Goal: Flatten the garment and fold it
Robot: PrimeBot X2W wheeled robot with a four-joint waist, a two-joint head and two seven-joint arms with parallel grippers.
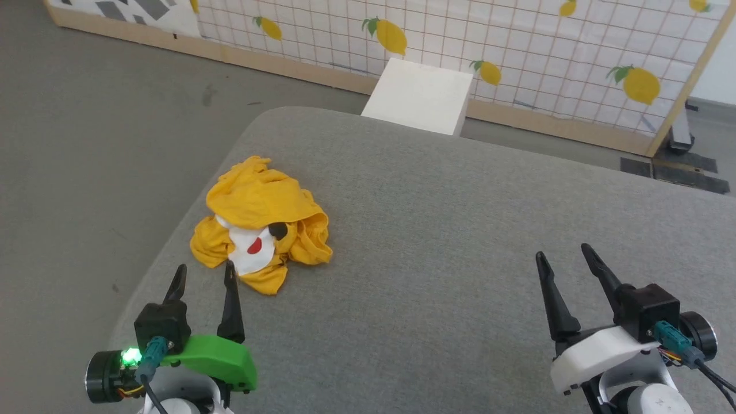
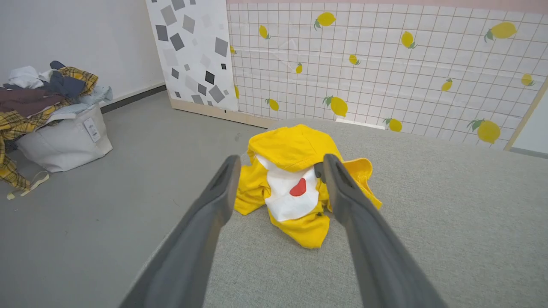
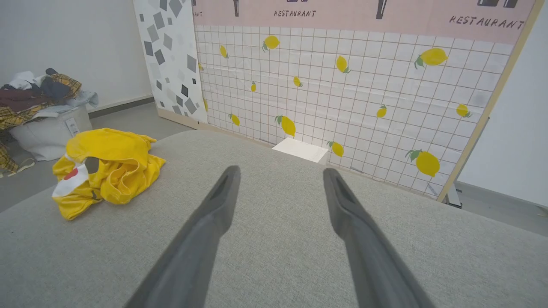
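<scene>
We face the garment (image 1: 261, 221), a yellow tee bunched in 1 heap near the left edge of the grey padded table (image 1: 460, 241), white print patch up. Our left gripper (image 1: 206, 266) sits just beside it, fingers apart, holding nothing. Our right gripper (image 1: 562, 250), also spread and empty, is well apart across the table. Step in hand, we judge: flattening, w/ no fold begun. Best done by pinching 1 outer hem or sleeve, not the thick middle, then lifting & drawing it toward the table's centre so both arms can spread it. On the floor, a white fabric bin (image 2: 64, 141) holds mixed clothes (image 2: 38, 90), plaid incl., spilling over its rim.
</scene>
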